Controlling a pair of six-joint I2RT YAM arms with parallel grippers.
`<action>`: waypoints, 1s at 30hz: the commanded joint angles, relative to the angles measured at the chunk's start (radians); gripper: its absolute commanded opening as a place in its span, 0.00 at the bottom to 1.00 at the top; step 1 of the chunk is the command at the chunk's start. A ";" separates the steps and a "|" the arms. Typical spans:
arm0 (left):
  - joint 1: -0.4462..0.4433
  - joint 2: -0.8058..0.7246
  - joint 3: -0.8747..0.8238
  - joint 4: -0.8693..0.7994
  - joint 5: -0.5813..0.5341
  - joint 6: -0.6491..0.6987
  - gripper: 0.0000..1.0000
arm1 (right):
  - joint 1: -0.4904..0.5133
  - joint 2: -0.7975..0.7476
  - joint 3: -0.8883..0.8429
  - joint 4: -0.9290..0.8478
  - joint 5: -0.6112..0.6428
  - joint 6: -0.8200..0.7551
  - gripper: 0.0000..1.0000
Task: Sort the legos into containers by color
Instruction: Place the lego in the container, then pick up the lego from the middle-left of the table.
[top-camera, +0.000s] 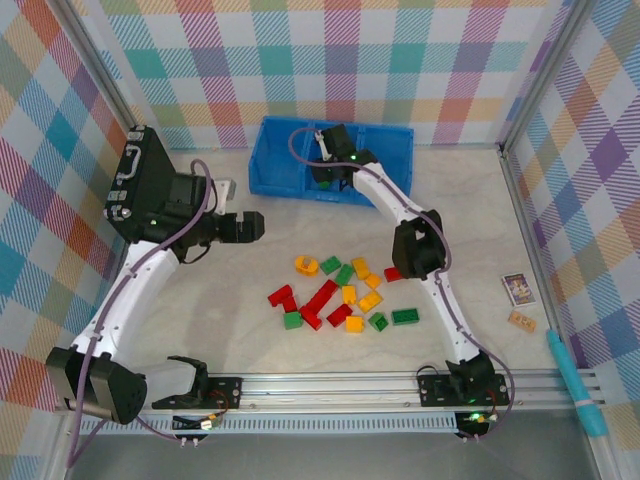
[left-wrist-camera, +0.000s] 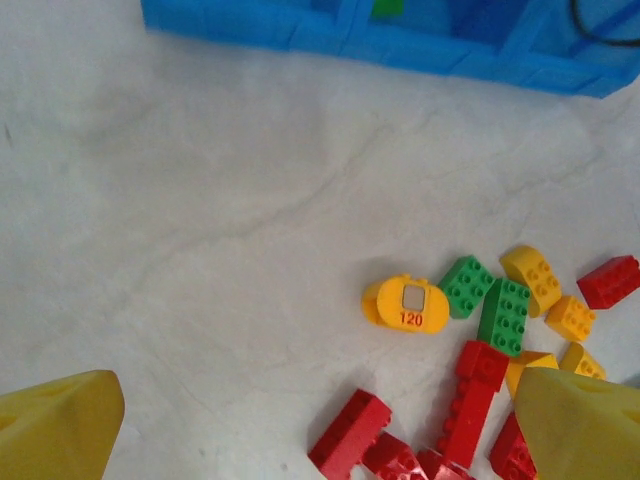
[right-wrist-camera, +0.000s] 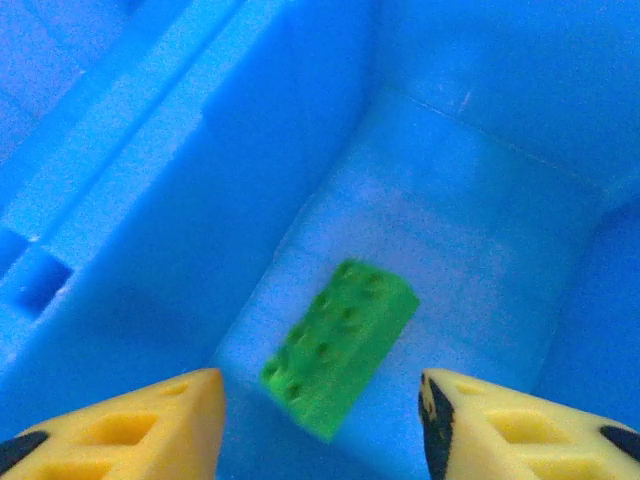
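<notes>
We see bright, even light in the top view; the pale surface (top-camera: 250, 345) carries only soft, weak shadows close to the arms (top-camera: 130, 290). The right wrist view is blurred, the green brick (right-wrist-camera: 340, 345) smeared, all tinted blue. The left claw (left-wrist-camera: 318, 430) tips look unfocused.

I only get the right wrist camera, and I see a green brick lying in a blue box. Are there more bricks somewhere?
Observer: Yes, a pile of legos lies on the table, between the two arms.
Operator: What colors are they?
Observer: Red, green and yellow-orange, all mixed together. One rounded yellow piece has 120 printed on it.
Operator: What is the other arm doing?
Observer: The left gripper hovers open over bare table, left of the pile, holding nothing.
</notes>
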 joint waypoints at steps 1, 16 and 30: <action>-0.020 -0.016 -0.097 -0.048 0.028 -0.197 1.00 | 0.007 -0.118 -0.066 0.064 -0.039 -0.008 0.58; -0.318 -0.087 -0.407 0.090 -0.152 -0.639 0.96 | 0.007 -0.620 -0.660 0.234 -0.097 -0.005 0.66; -0.452 0.130 -0.412 0.242 -0.260 -0.878 0.97 | 0.007 -0.860 -0.969 0.308 -0.139 0.070 0.72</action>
